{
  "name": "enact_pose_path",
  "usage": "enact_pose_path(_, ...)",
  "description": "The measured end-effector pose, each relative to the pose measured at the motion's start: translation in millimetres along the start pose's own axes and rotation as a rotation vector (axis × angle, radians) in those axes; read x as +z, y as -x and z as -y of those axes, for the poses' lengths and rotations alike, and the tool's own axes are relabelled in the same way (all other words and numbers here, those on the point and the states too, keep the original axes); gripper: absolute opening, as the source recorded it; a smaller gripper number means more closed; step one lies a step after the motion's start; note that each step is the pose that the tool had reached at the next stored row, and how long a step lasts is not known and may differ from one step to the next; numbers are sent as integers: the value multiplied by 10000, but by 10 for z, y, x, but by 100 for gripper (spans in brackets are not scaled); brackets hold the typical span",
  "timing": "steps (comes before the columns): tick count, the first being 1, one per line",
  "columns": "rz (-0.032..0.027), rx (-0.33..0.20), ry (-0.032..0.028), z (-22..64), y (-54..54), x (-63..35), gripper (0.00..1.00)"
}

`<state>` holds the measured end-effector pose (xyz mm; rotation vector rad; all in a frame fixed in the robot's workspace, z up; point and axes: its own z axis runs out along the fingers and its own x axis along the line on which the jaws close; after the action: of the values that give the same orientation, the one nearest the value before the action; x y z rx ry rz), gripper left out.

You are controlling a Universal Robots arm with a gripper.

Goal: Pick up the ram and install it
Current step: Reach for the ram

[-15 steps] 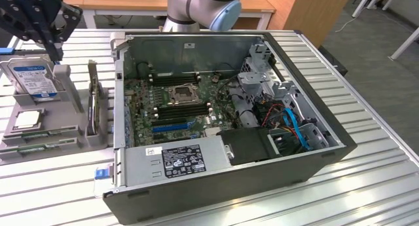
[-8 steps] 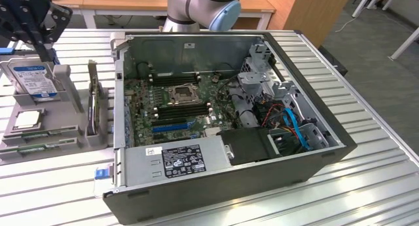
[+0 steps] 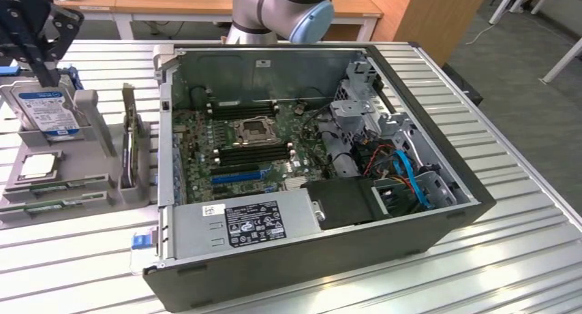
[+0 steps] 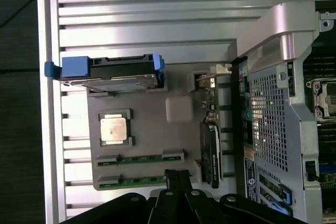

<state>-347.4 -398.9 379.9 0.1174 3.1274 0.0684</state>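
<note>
Gripper (image 4: 177, 174) fingers pressed together, empty, pointing down over the near edge of the grey moulded tray (image 4: 152, 129). The ram (image 4: 142, 157), a thin green strip, stood on edge in a tray slot, with a second stick (image 4: 131, 181) alongside. Open computer case (image 3: 318, 280) stood just beside the tray. Ribbed metal table (image 4: 157, 19) lay bare beyond.

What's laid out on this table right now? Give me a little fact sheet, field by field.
tray: gray, holds hard drive, CPU chip, upright expansion card
ram: two green sticks standing in the tray
gripper: shut, nothing in it, hovering above the tray
computer case: side open, beside the tray
</note>
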Motion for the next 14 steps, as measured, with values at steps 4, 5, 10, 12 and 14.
enact_pose_path(4, -2, 1, 0, 6, -74, 3, 10)
enact_pose_path(5, -3, 1, -1, 7, -95, 4, 10)
enact_pose_path(10, -11, 1, -1, 15, -193, 14, 10)
enact_pose_path(12, -21, 1, -2, 17, -222, 18, 10)
enact_pose_path(14, -32, 2, -3, 20, -253, 22, 10)
